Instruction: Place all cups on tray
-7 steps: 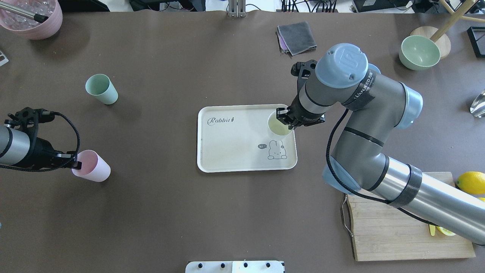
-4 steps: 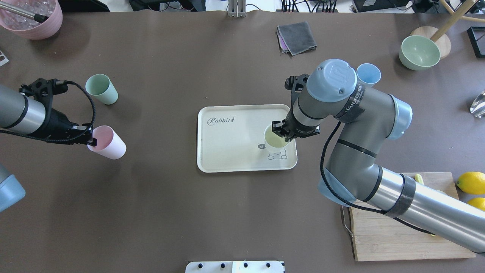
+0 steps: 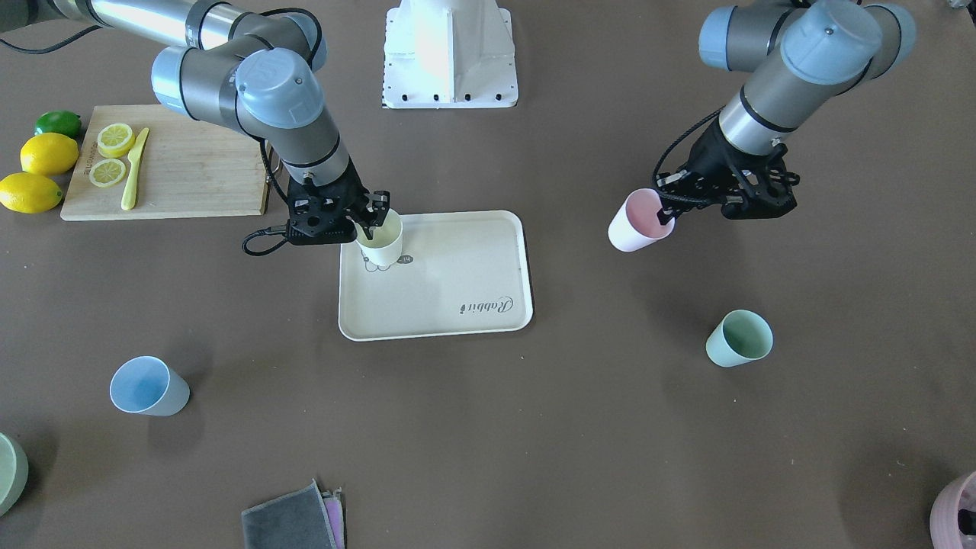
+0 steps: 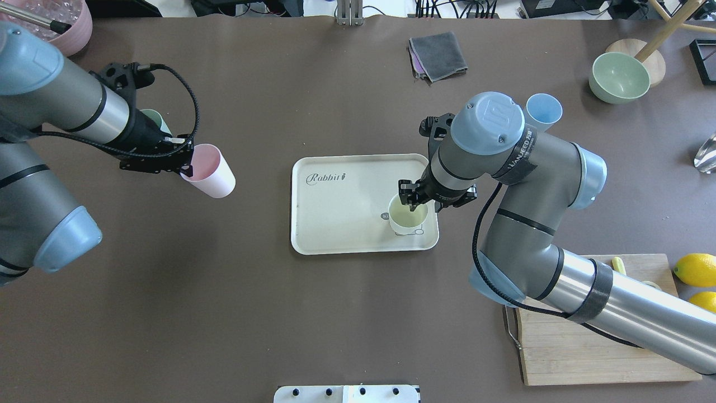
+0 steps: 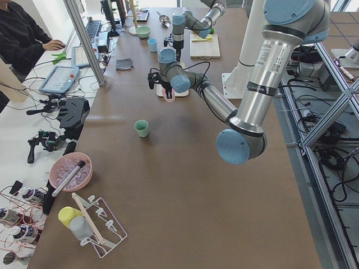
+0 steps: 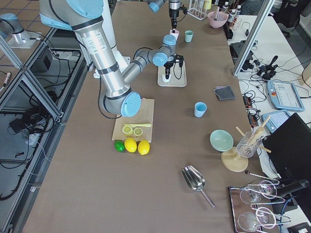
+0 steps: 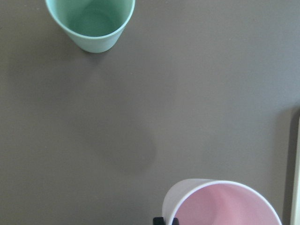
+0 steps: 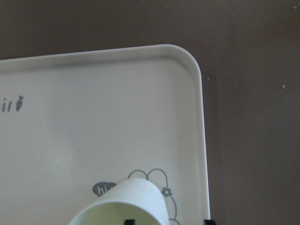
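Brown table surface [image 3: 488, 427] throughout; front view: right gripper [image 3: 369, 220] pinches the yellow cup's [image 3: 382, 242] rim on the tray [image 3: 450, 267], partly hiding the rabbit drawing; left gripper [image 3: 665, 213] clamps the raised pink cup [image 3: 637, 221]; blue cup [image 3: 149, 386] and green cup [image 3: 738, 338] stand off-tray. Overhead: the left arm mostly hides the green cup; the right elbow partly hides the blue cup [image 4: 545, 111]. Left wrist view: pink cup [image 7: 222, 204] cut off below.

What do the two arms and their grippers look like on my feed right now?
Both arms have silver-grey tube links with light-blue joint caps; the right arm shows embossed cap lettering and dark tape bands. Each ends in a black two-finger gripper, left gripper and right gripper, with a black cable looping from the wrist.
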Available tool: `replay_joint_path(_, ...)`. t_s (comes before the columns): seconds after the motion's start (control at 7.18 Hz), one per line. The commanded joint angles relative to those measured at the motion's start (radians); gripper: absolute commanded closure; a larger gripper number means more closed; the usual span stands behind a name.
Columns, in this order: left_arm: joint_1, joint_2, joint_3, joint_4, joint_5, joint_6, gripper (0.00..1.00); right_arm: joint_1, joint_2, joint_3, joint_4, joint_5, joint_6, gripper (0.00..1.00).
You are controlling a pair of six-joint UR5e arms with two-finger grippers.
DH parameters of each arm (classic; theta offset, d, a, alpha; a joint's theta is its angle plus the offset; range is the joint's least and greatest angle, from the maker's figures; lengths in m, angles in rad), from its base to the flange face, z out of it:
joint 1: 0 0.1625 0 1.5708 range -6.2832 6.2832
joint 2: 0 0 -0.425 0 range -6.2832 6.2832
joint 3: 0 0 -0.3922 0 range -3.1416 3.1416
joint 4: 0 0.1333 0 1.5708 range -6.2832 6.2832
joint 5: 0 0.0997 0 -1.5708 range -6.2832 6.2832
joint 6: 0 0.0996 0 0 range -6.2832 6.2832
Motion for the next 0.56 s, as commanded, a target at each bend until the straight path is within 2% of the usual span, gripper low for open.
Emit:
replay_joint_path(0.0,0.077,-0.129,0.054,0.045,0.075,-0.088,1.0,0.106,-0.003,0.004,-0.01,0.08,-0.054,0.0)
replay_joint_path(0.14,0.124,-0.197,0.118,0.045,0.133,-0.114,1.0,0.172,-0.009,-0.001,-0.016,0.13,-0.133,0.0)
replay_joint_path(0.28,0.154,-0.223,0.146,0.042,0.141,-0.157,1.0,0.218,-0.034,-0.006,-0.017,0.146,-0.195,0.0)
replay_joint_path(0.42,0.207,-0.223,0.147,0.042,0.214,-0.171,1.0,0.272,-0.057,-0.012,-0.019,0.174,-0.267,0.0)
